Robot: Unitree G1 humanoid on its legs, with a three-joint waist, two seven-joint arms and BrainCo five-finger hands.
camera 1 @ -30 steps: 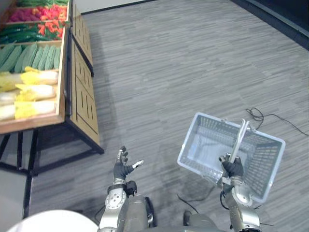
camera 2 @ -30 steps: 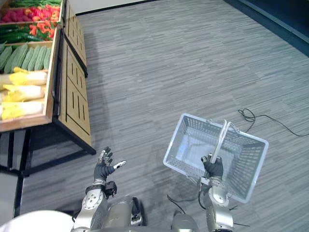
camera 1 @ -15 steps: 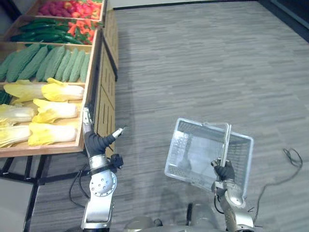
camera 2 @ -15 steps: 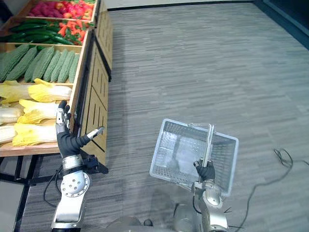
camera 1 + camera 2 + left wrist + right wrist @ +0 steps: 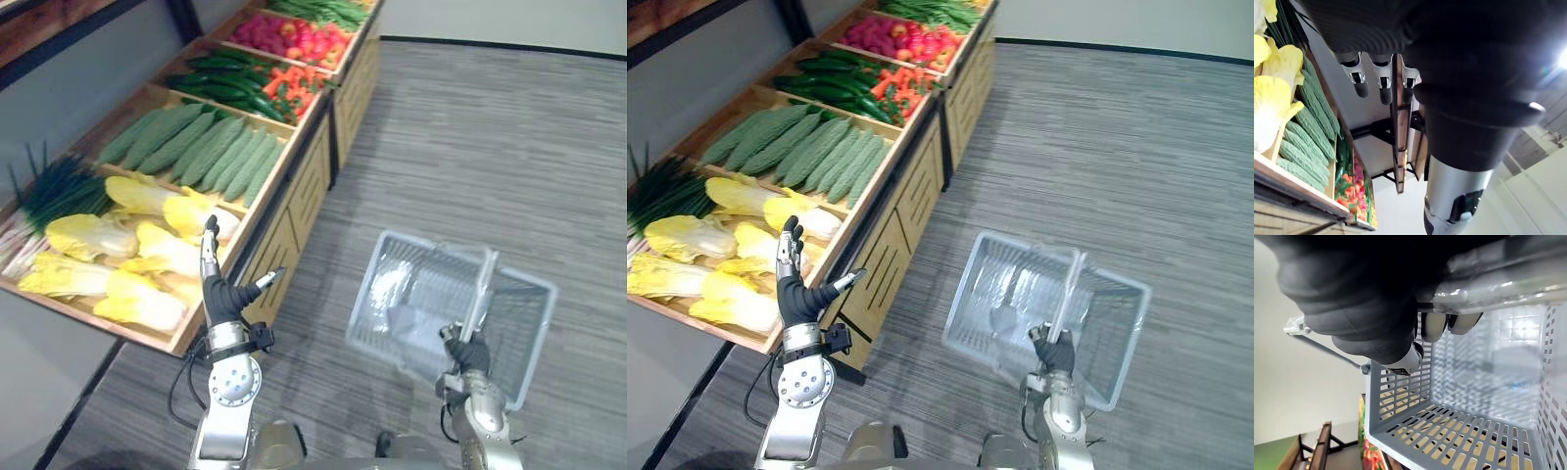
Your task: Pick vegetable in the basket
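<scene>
The robot's left hand (image 5: 221, 294) is up in the air with its fingers straight and its thumb sticking out to the side. It is not holding anything. It is right in front of the edge of a big wooden stand (image 5: 286, 223), close to the yellow and white cabbages (image 5: 147, 245). I cannot tell if it touches them. The vegetables lie in rows on the stand. Next to the cabbages, on the far side, are long bumpy green gourds (image 5: 211, 147). Past those are dark green cucumbers (image 5: 230, 78), and then red and orange vegetables (image 5: 294, 83). Thin green onions (image 5: 54, 191) lie at the back of the stand, near the cabbages. The robot's right hand (image 5: 470, 352) has its fingers wrapped tight around the handle (image 5: 480, 294) of a grey plastic basket (image 5: 377, 294). The basket has lots of little slots in its walls. It hangs from the hand, tipped a bit, over the grey striped floor (image 5: 509, 137). It is off to the side of the stand and well apart from the left hand.
</scene>
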